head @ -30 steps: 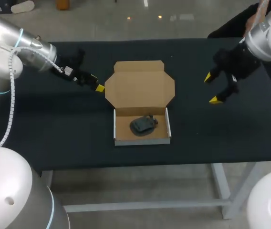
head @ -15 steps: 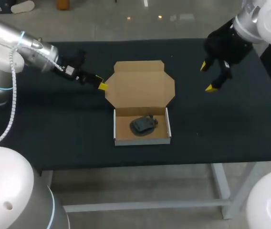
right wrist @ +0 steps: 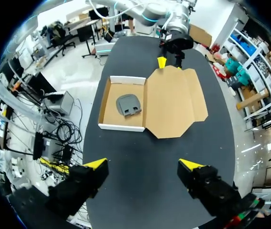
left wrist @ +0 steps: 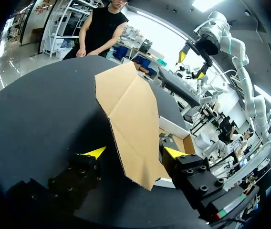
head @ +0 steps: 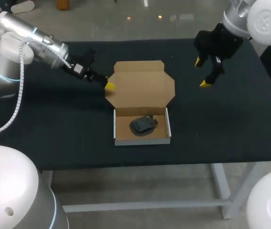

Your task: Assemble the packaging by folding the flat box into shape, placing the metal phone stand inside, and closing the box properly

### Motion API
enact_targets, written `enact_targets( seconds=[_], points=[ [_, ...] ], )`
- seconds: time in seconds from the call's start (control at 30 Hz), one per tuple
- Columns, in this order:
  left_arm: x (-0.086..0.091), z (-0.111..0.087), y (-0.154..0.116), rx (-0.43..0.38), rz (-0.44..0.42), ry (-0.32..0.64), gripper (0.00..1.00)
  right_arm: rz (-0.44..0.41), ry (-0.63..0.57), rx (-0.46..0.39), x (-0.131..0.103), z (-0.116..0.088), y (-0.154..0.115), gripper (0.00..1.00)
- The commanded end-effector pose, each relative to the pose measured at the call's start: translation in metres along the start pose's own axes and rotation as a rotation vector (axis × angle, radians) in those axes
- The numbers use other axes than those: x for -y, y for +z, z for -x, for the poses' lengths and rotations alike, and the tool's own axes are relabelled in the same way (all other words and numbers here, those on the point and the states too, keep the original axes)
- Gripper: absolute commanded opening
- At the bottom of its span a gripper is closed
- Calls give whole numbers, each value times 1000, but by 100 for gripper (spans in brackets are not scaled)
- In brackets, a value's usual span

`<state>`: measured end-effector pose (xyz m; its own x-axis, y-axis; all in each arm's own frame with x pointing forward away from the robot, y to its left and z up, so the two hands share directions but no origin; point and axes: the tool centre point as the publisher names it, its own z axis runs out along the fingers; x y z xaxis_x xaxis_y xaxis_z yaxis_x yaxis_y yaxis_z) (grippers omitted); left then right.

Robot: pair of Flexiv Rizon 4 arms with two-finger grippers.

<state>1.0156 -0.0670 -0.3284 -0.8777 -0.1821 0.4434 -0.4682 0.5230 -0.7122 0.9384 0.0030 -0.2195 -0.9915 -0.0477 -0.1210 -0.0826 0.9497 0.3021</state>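
The box [head: 142, 140] is sitting folded mid-table with the phone stand [head: 143, 125] lying inside, so only closing is remaining. The left gripper [left wrist: 134, 152] is straddling a corner of the open lid [head: 140, 86], fingers wide and clamping nothing. The right gripper [head: 201, 72] is hovering well apart, also spread wide.

Black-covered table [head: 54, 131], pale legs [head: 220, 183] beneath

Robotics lab — twin arms [head: 30, 40], black table [head: 54, 133]

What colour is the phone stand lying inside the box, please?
Dark grey; the phone stand shows best in the right wrist view.
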Motion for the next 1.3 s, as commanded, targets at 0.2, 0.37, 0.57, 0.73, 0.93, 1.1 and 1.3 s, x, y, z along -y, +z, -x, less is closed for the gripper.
enact_targets(
  seconds=[0.2,0.37,0.57,0.73,0.93,1.1,1.3],
  points=[
    [1,2,8,-63,3,11,58,-14,-10,-17,-5,9,-1,100],
    [3,-6,12,-71,10,23,53,-21,-12,-17,-6,12,-2,100],
    [4,-14,19,-75,20,33,49,-38,-20,-21,-12,17,-3,100],
    [3,-17,22,-78,18,36,45,-44,-25,-21,-16,20,-3,100],
    [0,-23,24,-64,10,61,44,-48,-32,-19,-19,23,-3,100],
    [-2,-29,26,-54,8,94,35,-49,-39,-17,-22,24,-4,100],
    [-3,-36,25,-47,-3,128,35,-51,-45,-12,-25,23,-6,100]
  ],
)
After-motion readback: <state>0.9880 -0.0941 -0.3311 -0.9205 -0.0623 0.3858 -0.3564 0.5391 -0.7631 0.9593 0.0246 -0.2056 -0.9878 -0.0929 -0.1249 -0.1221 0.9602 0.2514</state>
